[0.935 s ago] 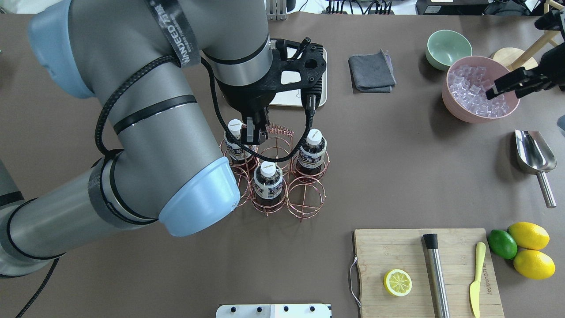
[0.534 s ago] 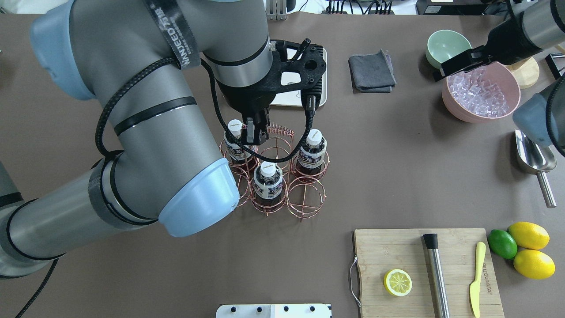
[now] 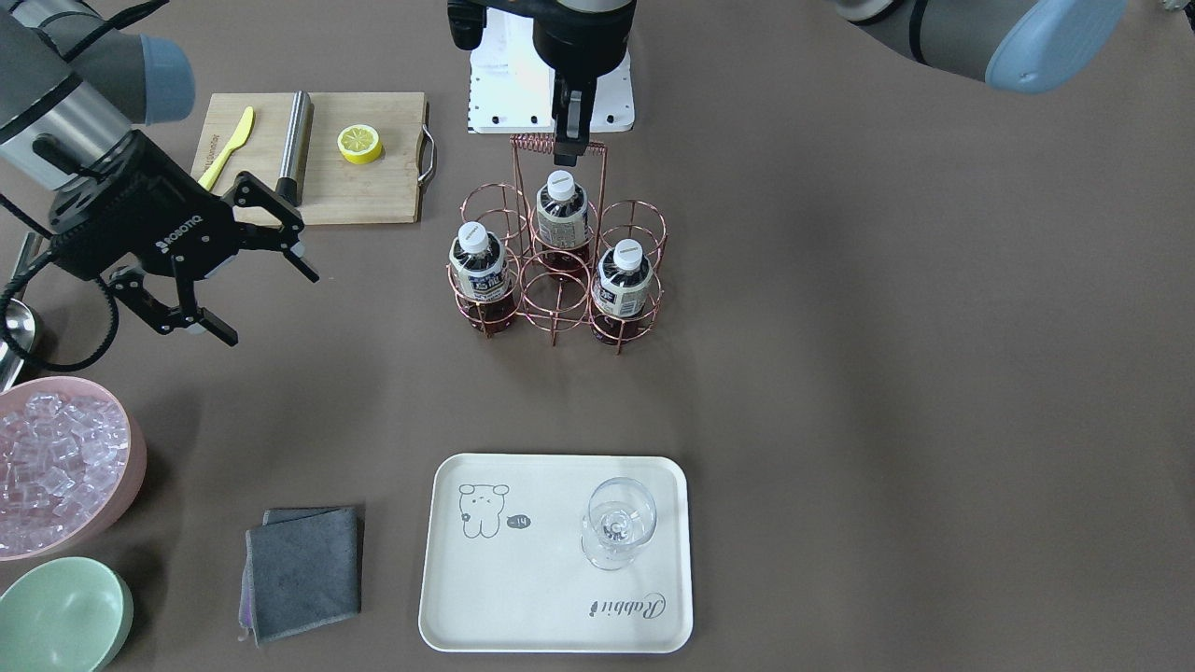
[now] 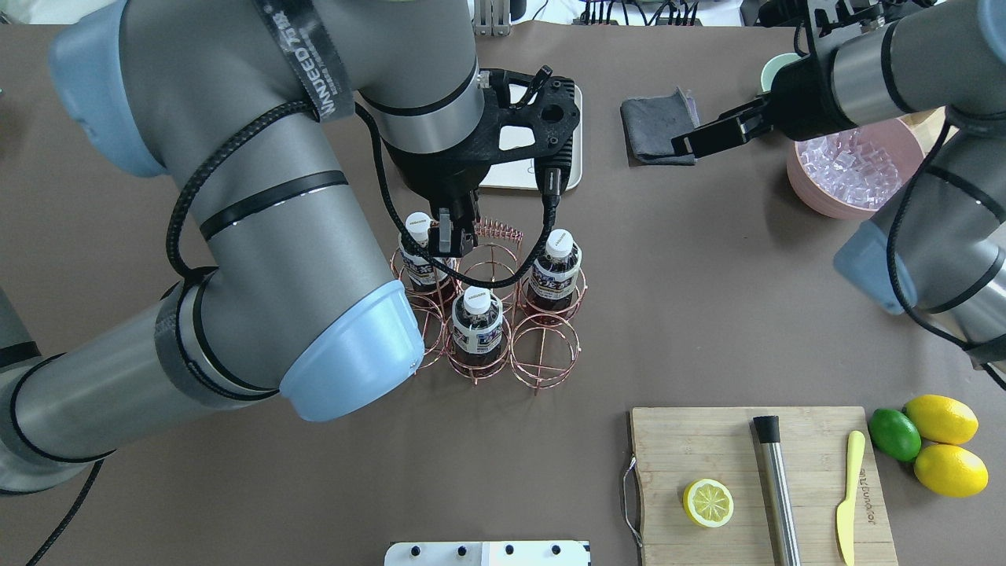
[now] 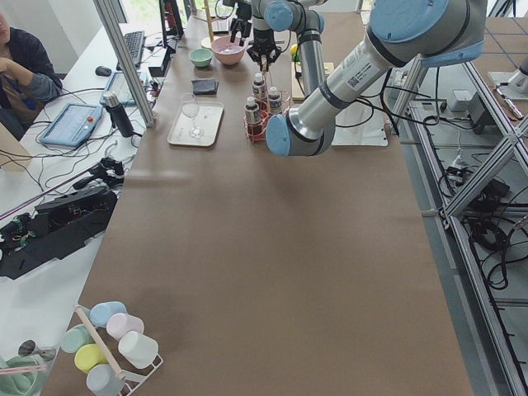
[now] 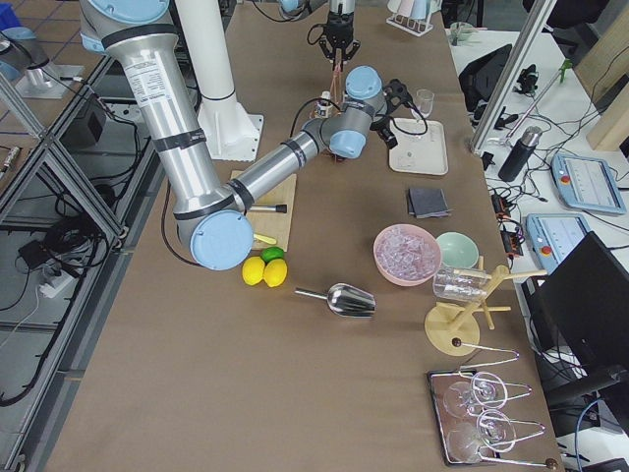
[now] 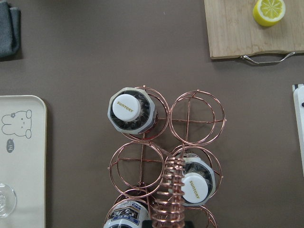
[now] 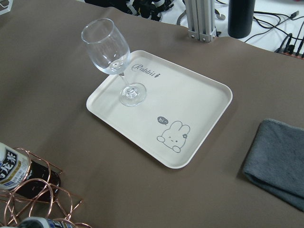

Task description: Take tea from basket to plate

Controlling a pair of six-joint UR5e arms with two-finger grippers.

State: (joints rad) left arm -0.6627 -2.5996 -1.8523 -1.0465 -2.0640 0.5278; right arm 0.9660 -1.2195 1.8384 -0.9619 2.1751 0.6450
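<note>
The left arm (image 4: pixel 259 236) is thick silver-grey tubing with pale blue joint caps and black rings at the seams. It carries a black strap (image 4: pixel 302 55) with white lettering. A black braided cable (image 4: pixel 177 224) loops along it to a black wrist bracket (image 4: pixel 542 118) with cut-outs. The left tool (image 4: pixel 454 234) is black with slim fingers. The right arm (image 4: pixel 943 204) shows the same grey and blue. The right tool (image 3: pixel 271 308) is black, marked ROBOTIQ in white, with jointed linkage fingers.

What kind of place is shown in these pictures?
Likely a robotics lab staged as a drinks bar: an operator's tablet beside the table, a pink ice bowl, whole lemons.
</note>
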